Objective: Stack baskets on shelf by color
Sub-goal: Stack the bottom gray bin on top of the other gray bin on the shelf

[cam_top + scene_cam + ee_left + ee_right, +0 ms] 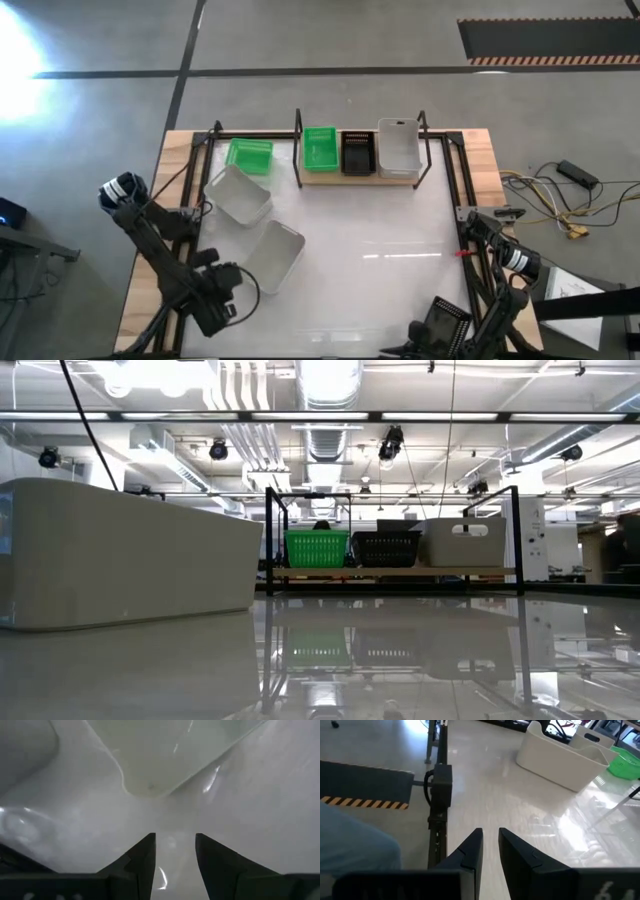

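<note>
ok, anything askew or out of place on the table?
Yes. Two white baskets lie skewed on the table's left, one green basket sits off the shelf, and a black basket sits by the right gripper.

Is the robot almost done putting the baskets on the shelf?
Not yet. The shelf already holds a green basket, a black one and a white one. Another green basket and two white baskets wait on the table, and a black basket lies by the right arm. Neither pincer holds anything: the left pincer faces a white basket, the right pincer is empty.
</note>
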Robot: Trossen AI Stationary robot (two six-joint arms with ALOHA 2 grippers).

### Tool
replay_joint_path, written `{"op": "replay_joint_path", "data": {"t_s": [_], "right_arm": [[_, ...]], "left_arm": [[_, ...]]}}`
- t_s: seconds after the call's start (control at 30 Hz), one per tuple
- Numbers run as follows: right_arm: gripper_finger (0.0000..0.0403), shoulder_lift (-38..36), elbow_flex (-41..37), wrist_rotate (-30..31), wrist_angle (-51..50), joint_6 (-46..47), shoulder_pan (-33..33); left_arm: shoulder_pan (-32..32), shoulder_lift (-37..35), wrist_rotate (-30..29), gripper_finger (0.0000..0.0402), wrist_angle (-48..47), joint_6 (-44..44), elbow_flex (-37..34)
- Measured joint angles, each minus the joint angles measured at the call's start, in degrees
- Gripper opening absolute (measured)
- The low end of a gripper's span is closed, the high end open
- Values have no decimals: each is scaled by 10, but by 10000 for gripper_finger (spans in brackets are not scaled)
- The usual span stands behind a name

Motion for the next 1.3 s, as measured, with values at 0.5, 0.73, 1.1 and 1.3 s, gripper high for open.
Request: {"op": "replay_joint_path", "data": {"t_s": [0.5,0.73,1.1,1.3], "right_arm": [[54,0,0,12,0,-11,-11],[54,0,0,11,1,-10,-11],[54,0,0,10,2,-9,-11],[54,0,0,11,2,-10,-11]], "left_arm": [[100,21,-216,123,769,406,-156],[125,21,-153,123,687,576,-70],[126,20,-135,123,-24,192,75],[126,21,-59,123,47,135,-19]]}}
